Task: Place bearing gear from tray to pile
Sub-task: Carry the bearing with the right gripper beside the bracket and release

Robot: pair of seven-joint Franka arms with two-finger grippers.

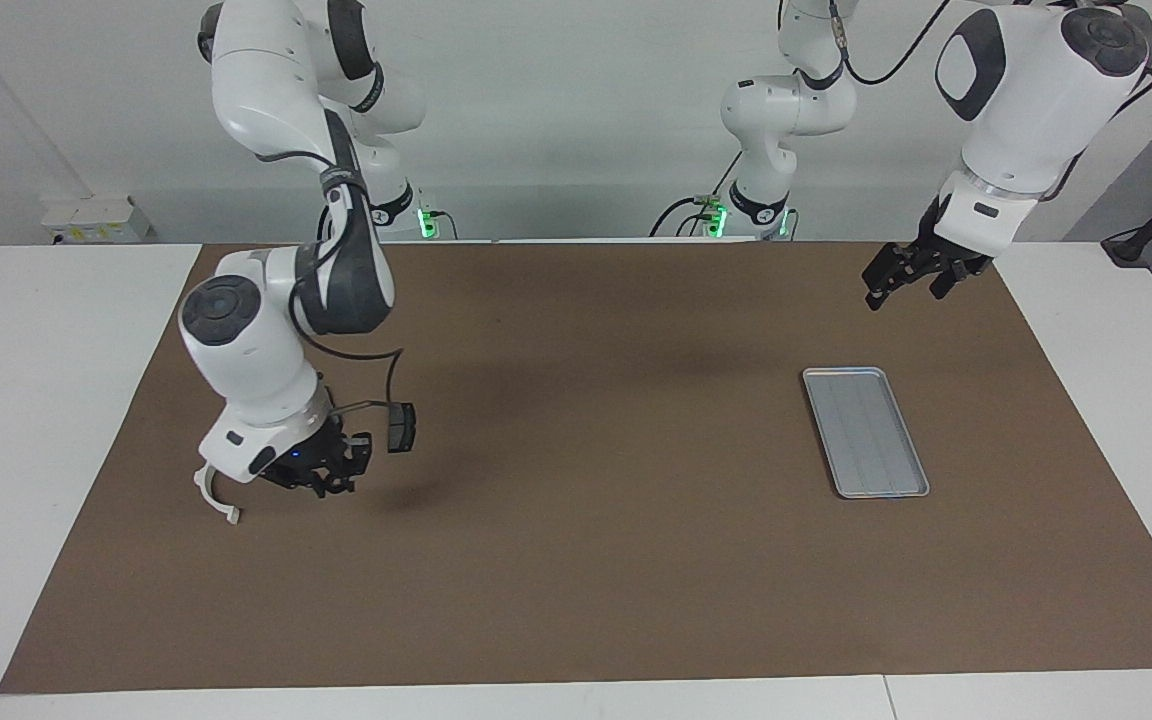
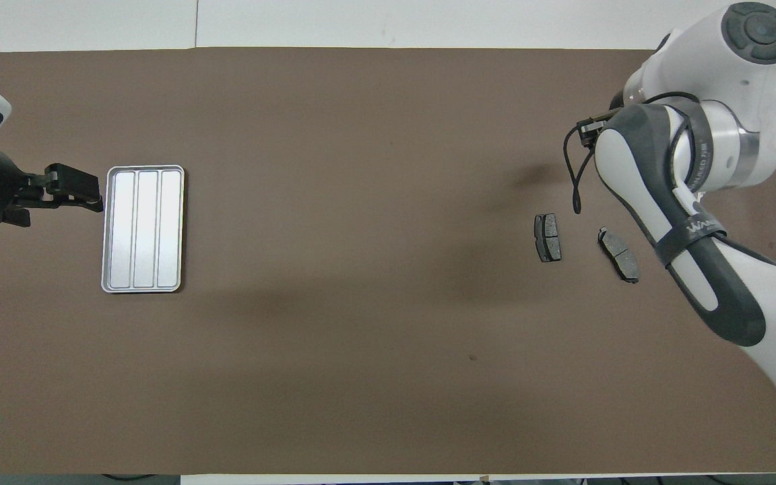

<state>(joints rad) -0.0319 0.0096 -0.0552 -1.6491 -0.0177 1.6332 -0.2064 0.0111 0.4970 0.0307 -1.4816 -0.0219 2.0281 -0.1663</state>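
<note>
The silver tray (image 1: 864, 430) lies on the brown mat toward the left arm's end and shows nothing in it; it also shows in the overhead view (image 2: 143, 229). No bearing gear is visible. The pile lies toward the right arm's end: two dark brake pads (image 2: 547, 237) (image 2: 618, 254). One pad (image 1: 401, 425) shows in the facing view. My right gripper (image 1: 321, 478) is low over the pile, closed on a white curved bracket, and the arm hides it from above. My left gripper (image 1: 906, 285) is open and empty in the air beside the tray (image 2: 75, 192).
The brown mat (image 1: 586, 560) covers most of the white table. A black cable loops off the right arm's wrist above the pad. White table margins run along both ends of the mat.
</note>
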